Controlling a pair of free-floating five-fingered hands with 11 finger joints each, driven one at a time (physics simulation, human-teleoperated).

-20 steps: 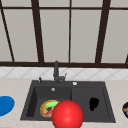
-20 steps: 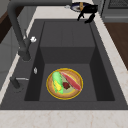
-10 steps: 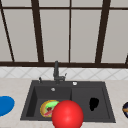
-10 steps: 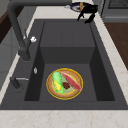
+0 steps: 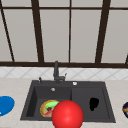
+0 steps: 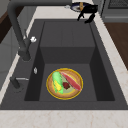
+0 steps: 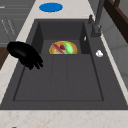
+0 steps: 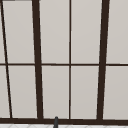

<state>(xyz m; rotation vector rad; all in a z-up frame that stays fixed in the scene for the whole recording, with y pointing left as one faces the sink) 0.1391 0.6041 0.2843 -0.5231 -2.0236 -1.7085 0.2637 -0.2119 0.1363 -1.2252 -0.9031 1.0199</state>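
Observation:
My right hand (image 5: 93, 103) hovers over the shallow right half of the dark sink (image 5: 107, 100), near its front edge. In the right side view the hand (image 7: 25, 54) has its fingers hanging down, relaxed and holding nothing; in the left side view it (image 6: 87, 11) is at the sink's far end. A yellow-rimmed plate (image 5: 45, 110) with corn, a red strip and a small dark red piece lies in the deep left basin (image 6: 64, 83) (image 7: 62, 48). A large red ball (image 5: 67, 115) covers the sink's front edge in the front view.
A dark faucet (image 5: 56, 72) stands behind the basin, with a small lever (image 6: 15, 81) beside it. A blue plate (image 5: 5, 105) (image 7: 50, 7) lies on the left counter. A dark dish (image 5: 125, 109) (image 6: 78, 5) sits on the right counter. A window is behind.

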